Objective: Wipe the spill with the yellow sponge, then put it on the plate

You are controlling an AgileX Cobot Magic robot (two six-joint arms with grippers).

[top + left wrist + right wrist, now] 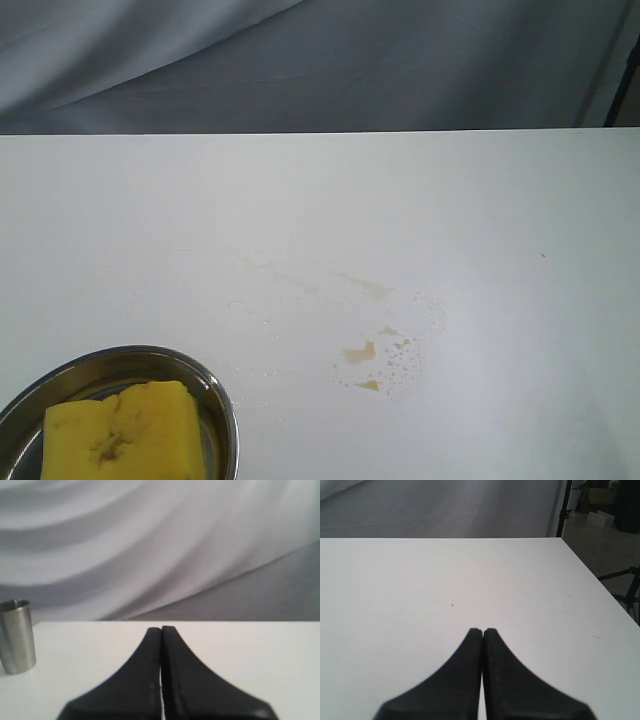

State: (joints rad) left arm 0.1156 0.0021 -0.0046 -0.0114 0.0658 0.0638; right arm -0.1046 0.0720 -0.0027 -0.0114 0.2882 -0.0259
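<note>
A flat white surface [500, 250] fills the scene, with a grey draped cloth [300, 60] hanging behind its far edge.

The left tool [161, 629] is pressed fully together, its black jaws meeting with no gap and nothing between them. It points about level, well above the surface. The right tool [483, 630] is the same, pinched together and empty. Neither shows in the exterior view.

Out from the left tool, at the left edge of its frame, stands a small cylindrical stainless-steel cup [17, 636], upright and well apart.

In the exterior view, the bright yellow square foam sponge [120, 432] lies inside the shiny round stainless-steel plate [208, 395], at the lower left of the frame. The amber-brown liquid spill [362, 351] sits just below the middle, a few small pools amid scattered droplets. Fainter streaks trail toward the upper left.

With the sponge on the plate, the wipe looks finished, so I judge drawing away from the sponge to be the step in hand. The left tool is probably the closer one. It should stay shut and leave the sponge on the plate.

The plate and sponge are cut off by the frame's bottom edge. The brownish marks on the sponge are too soft to read as stains or dents. The faint streaks may be wet or dried.
</note>
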